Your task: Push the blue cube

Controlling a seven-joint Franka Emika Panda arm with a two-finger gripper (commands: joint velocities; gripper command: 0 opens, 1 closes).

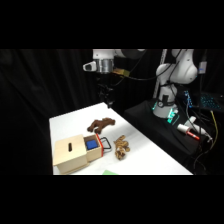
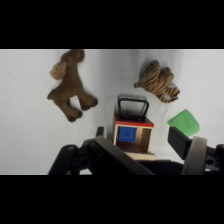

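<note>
My gripper (image 1: 108, 103) hangs high over the worktop's (image 1: 150, 160) far end, holding nothing; I cannot tell its finger state. The blue cube (image 1: 91, 144) sits in the tan wooden box's (image 1: 72, 154) open drawer, near the brown plush (image 1: 101, 124). I'd descend clear of the black handle (image 2: 132, 107), then nudge it squarely.

The blue cube (image 2: 127, 134) sits in my wooden box's (image 1: 72, 154) drawer; toy horse (image 1: 101, 124) behind, toy tiger (image 1: 120, 147) beside.
</note>
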